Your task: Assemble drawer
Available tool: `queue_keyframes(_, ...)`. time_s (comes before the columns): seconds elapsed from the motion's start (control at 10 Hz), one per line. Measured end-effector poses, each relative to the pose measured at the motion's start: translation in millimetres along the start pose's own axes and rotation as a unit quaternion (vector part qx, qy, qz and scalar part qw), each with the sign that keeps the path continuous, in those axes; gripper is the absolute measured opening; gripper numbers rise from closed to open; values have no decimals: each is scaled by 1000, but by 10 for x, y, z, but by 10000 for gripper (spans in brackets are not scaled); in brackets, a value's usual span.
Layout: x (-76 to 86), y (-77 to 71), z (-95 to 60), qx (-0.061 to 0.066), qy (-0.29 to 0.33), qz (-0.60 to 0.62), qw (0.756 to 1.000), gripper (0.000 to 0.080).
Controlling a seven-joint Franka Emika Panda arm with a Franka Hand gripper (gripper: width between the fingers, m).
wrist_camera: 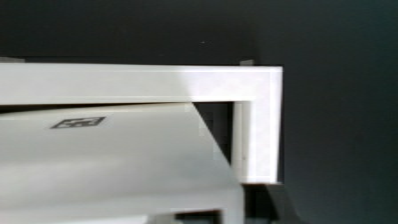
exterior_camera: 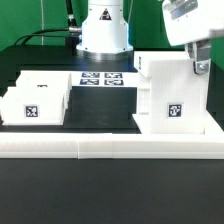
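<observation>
The tall white drawer housing (exterior_camera: 168, 95) stands on the exterior view's right and shows a square tag on its front. The wrist view looks down on it: the low white barrier forms a corner on the table beyond its pale tagged surface (wrist_camera: 107, 150). My gripper (exterior_camera: 198, 64) hangs at the housing's upper right corner, over its side wall. I cannot tell whether the fingers grip the wall. A small white open-top tray (exterior_camera: 36, 100) with a tag lies on the exterior view's left, apart from the gripper.
The long low white L-shaped barrier (exterior_camera: 110, 148) runs along the front, and the housing stands just behind it. The marker board (exterior_camera: 101, 78) lies between the tray and the housing, in front of the robot base (exterior_camera: 104, 35).
</observation>
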State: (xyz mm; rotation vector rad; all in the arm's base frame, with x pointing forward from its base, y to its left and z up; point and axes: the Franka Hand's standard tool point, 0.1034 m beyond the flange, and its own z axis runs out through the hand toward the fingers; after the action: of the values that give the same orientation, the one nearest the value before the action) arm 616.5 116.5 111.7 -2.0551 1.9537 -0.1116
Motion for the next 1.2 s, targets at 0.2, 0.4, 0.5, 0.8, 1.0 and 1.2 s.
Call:
queue_keyframes(0.2,-2,-111,46,-3,-3,-6,1000,47)
queue_keyframes(0.4,19,-226,100,-8,-5,-7,1000,47)
queue_keyframes(0.5,22,-245,125,-13,-7,-1,1000,47)
queue_keyframes(0.8,11,-248,135,-19,-9,-3,1000,48)
queue_keyframes(1.0,10,-246,136,-19,-9,-6,1000,331)
queue_keyframes(1.2,8,-254,132,-17,-9,-10,1000,594)
